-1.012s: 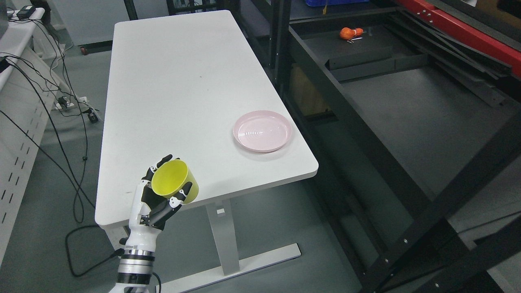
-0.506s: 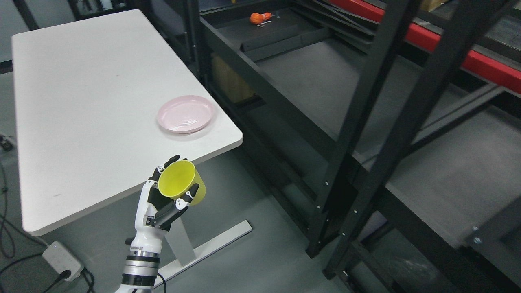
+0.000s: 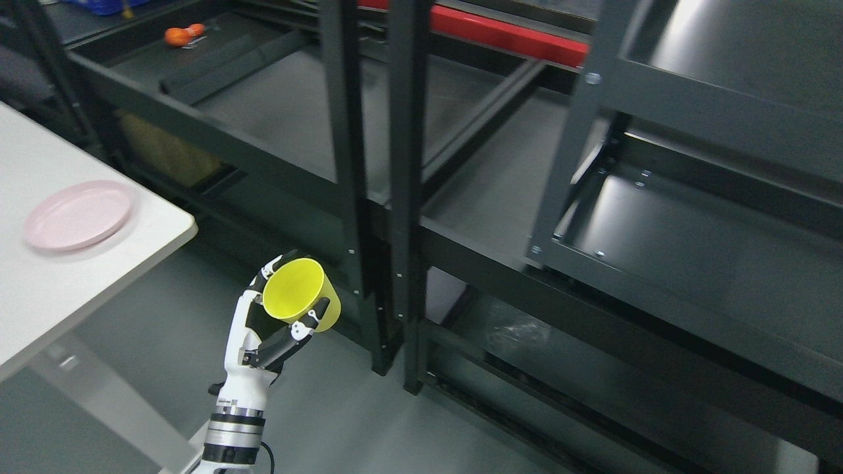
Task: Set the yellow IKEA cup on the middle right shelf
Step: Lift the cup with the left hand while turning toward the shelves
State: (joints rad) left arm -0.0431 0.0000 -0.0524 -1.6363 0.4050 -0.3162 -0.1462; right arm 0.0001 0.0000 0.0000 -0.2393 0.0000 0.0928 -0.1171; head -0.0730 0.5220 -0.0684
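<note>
Item: yellow cup [image 3: 301,292], carried in your left hand [image 3: 273,326], whose fingers [image 3: 315,317] are wrapped around its wall; the cup is tilted, mouth towards the camera, held in the air above the grey floor [image 3: 342,421] and well short of any shelf. Right hand: not in view. Location: just in front of the black shelf rack [image 3: 369,197], near its paired upright posts [image 3: 402,164], with the white table [image 3: 39,276] off to your left carrying a pink plate [image 3: 78,215]. Also listed: a small orange object [image 3: 179,35] lying on a far shelf at upper left, too small to identify. Step in hand, as judged: transport, with the cup grasped and not yet over its destination. Destination: the middle shelf bay to the right of the posts [image 3: 691,250], apparently bare. Next move calls for: you bring the cup rightward past the uprights, raise it above the shelf's front lip, and keep it clear of the posts and the rail. You will likely need to right the cup so its base faces down before lowering. Release only once the base sits flat on the shelf.
</note>
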